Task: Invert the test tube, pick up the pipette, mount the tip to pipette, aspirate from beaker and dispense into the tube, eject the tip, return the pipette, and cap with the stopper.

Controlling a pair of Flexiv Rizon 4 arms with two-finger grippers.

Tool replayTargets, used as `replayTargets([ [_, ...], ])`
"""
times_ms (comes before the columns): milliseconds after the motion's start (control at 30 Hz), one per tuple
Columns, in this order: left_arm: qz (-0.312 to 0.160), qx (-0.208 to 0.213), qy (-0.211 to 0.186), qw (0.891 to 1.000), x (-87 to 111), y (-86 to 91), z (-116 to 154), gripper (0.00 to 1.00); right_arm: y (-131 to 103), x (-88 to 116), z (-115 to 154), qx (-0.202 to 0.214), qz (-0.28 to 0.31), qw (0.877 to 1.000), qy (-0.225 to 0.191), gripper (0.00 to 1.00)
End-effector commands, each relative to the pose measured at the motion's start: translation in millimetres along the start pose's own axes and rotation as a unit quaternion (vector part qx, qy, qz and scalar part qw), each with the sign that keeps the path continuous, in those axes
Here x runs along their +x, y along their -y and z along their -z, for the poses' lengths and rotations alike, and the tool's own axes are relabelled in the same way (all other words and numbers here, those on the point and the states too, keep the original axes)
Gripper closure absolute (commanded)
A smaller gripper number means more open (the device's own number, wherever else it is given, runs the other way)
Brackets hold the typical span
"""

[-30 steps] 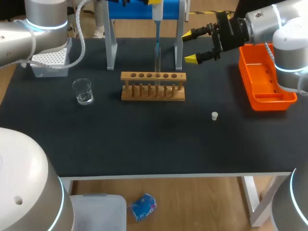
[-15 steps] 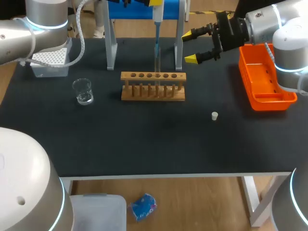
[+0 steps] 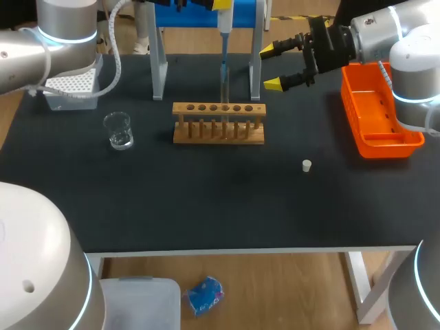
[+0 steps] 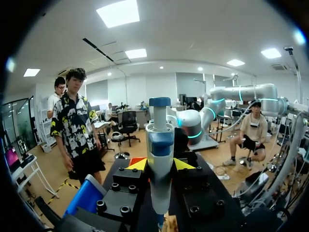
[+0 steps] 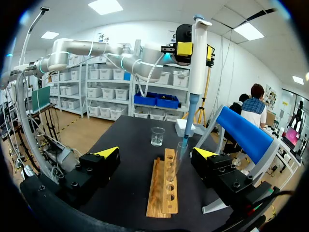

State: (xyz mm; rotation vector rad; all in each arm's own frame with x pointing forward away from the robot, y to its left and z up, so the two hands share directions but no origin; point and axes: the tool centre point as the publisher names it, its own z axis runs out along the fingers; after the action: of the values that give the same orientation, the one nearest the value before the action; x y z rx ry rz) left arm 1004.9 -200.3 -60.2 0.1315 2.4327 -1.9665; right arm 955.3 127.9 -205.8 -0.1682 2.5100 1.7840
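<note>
Head view: left gripper (image 4: pixel 160 165) jaws clamp the pipette (image 3: pixel 224 27), its tip (image 3: pixel 224 58) inside the test tube (image 3: pixel 223 96) in the rack (image 3: pixel 218 124), so it looks like dispensing. Right gripper (image 3: pixel 270 67) jaws wide, right of rack. Stopper (image 3: pixel 306 165) lies front-right; eject, return, capping remain.

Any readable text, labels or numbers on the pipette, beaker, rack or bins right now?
None can be read.
The pipette, wooden rack and orange bin show no legible print.
Any marks on the beaker are too small to make out.
</note>
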Motion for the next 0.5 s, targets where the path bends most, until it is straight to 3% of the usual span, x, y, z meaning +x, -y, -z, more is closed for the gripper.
replayTargets([
  [33,-0.002,-0.001,0.003,1.000,-0.3,2.4,1.7,1.00,0.0,0.6,0.8,0.000,0.000,1.000,0.000,0.00],
  [500,-0.005,-0.002,0.004,1.000,-5.8,2.9,3.5,1.00,0.0,0.6,0.8,0.000,0.000,1.000,0.000,0.00],
])
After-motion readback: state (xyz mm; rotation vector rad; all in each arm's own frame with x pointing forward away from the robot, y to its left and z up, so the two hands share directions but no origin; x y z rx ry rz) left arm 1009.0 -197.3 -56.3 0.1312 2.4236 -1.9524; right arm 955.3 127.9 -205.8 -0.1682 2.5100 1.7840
